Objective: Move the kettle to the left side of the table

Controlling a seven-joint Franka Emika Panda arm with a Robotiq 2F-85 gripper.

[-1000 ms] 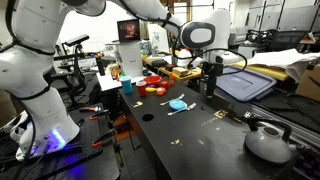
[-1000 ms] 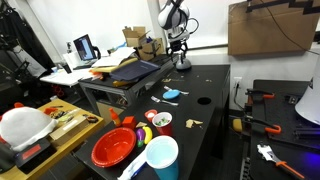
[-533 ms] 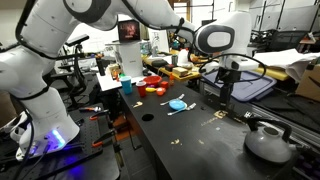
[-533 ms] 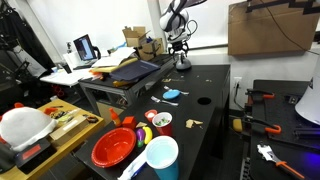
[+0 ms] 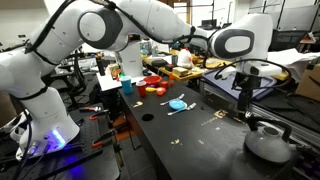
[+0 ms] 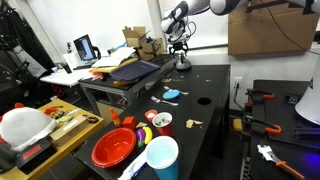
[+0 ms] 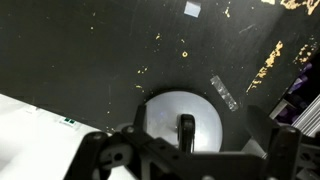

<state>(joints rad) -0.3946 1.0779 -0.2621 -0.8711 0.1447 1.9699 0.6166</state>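
Cluttered lab, laptop (image 6: 85, 47) (screen lit), cardboard box (image 6: 262, 28)

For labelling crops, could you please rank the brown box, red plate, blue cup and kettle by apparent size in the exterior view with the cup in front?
1. Brown box
2. red plate and blue cup, roughly alike
3. kettle, farthest away

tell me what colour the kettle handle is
Black handle on the grey kettle; the first exterior view shows it best.
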